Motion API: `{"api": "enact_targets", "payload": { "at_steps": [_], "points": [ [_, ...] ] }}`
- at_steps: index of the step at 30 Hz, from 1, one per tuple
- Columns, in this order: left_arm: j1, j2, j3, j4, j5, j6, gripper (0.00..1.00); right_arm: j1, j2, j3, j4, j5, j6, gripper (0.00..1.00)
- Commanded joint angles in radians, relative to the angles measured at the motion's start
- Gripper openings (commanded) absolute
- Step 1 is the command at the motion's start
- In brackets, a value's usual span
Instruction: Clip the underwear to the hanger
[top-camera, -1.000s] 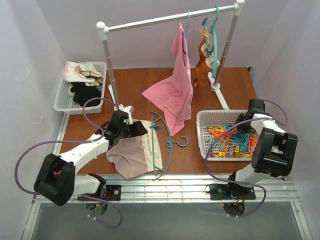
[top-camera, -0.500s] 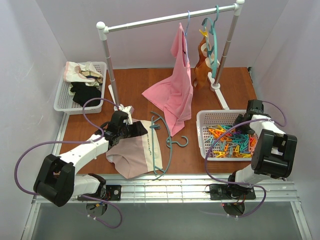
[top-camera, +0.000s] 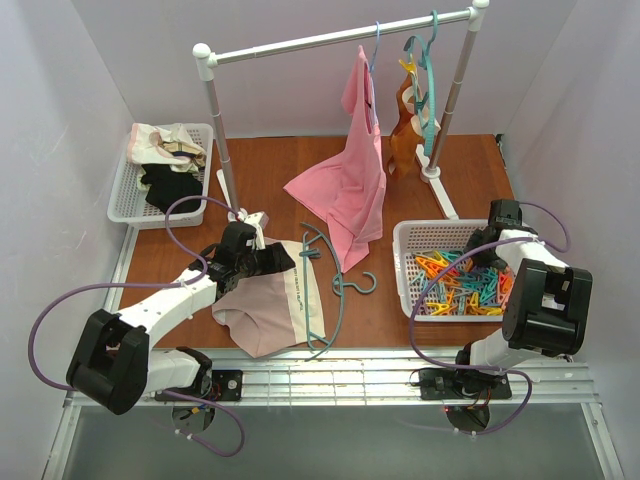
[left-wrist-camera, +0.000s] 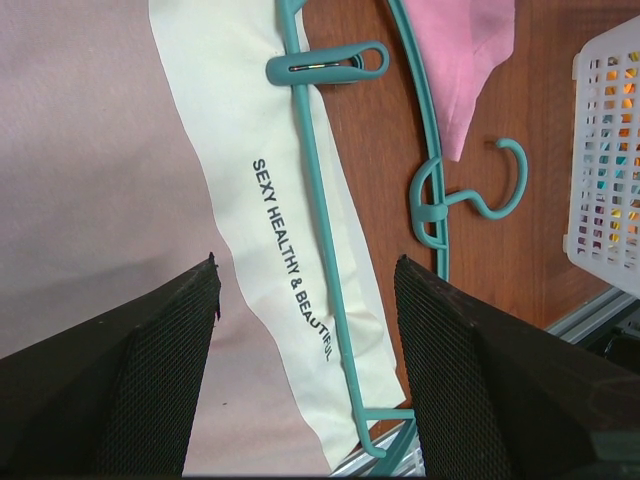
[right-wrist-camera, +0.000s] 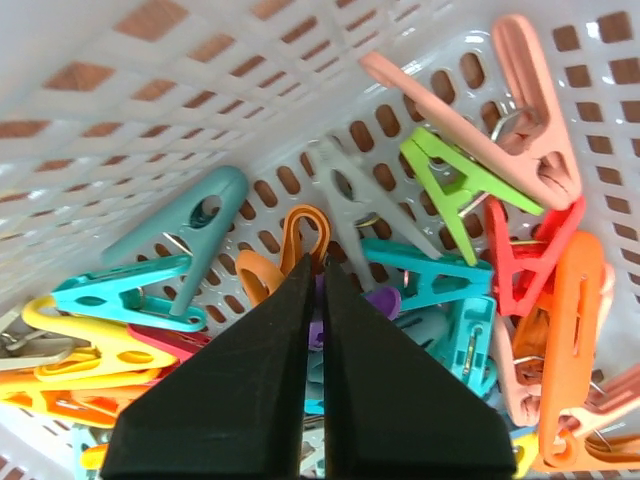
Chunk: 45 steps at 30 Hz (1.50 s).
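Observation:
The pale pink-beige underwear (top-camera: 262, 318) lies flat at the front of the table, its cream strip (left-wrist-camera: 235, 130) printed with dark text. The teal hanger (top-camera: 336, 290) lies along that strip, and one teal clip (left-wrist-camera: 325, 66) sits on its bar at the far end. The hanger's hook (left-wrist-camera: 492, 188) points right. My left gripper (top-camera: 274, 258) is open just above the underwear, with the strip and hanger bar (left-wrist-camera: 316, 210) between its fingers (left-wrist-camera: 306, 264). My right gripper (top-camera: 480, 250) is down in the clip basket (top-camera: 404, 240), jaws together (right-wrist-camera: 322, 262) against a purple clip (right-wrist-camera: 380, 300); I cannot tell whether it grips it.
A bright pink top (top-camera: 352, 185) hangs low from the white rail (top-camera: 330, 38) and touches the table near the hanger hook. A tan garment (top-camera: 403, 135) hangs beside the rail's right post. A white basket of clothes (top-camera: 122, 195) sits back left. Several coloured clips (right-wrist-camera: 470, 180) fill the right basket.
My right gripper has shifted slightly left and deeper into the clip basket. The left arm, underwear and hanger have not moved.

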Motion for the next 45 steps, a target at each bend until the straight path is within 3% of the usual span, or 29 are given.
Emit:
{"api": "enact_targets", "payload": {
  "at_steps": [1, 16, 25, 31, 38, 45],
  "points": [
    [0.000, -0.019, 0.026, -0.002, 0.007, 0.024, 0.63, 0.004, -0.043, 0.025, -0.045, 0.050, -0.015, 0.02],
    [-0.002, 0.003, 0.089, 0.003, 0.033, 0.024, 0.63, 0.004, -0.275, 0.085, -0.114, 0.096, -0.071, 0.02],
    [-0.023, 0.024, 0.188, 0.041, 0.129, 0.010, 0.63, 0.008, -0.439, 0.096, -0.169, -0.070, -0.038, 0.02],
    [-0.062, 0.030, 0.254, 0.047, 0.236, -0.060, 0.62, 0.031, -0.554, 0.104, -0.137, -0.272, -0.025, 0.02],
    [-0.235, 0.037, 0.343, 0.099, 0.250, -0.141, 0.63, 0.102, -0.616, 0.116, -0.066, -0.443, 0.053, 0.02],
    [-0.321, 0.087, 0.414, 0.253, 0.322, -0.281, 0.62, 0.174, -0.683, 0.093, 0.075, -0.562, 0.199, 0.03]
  ]
}}
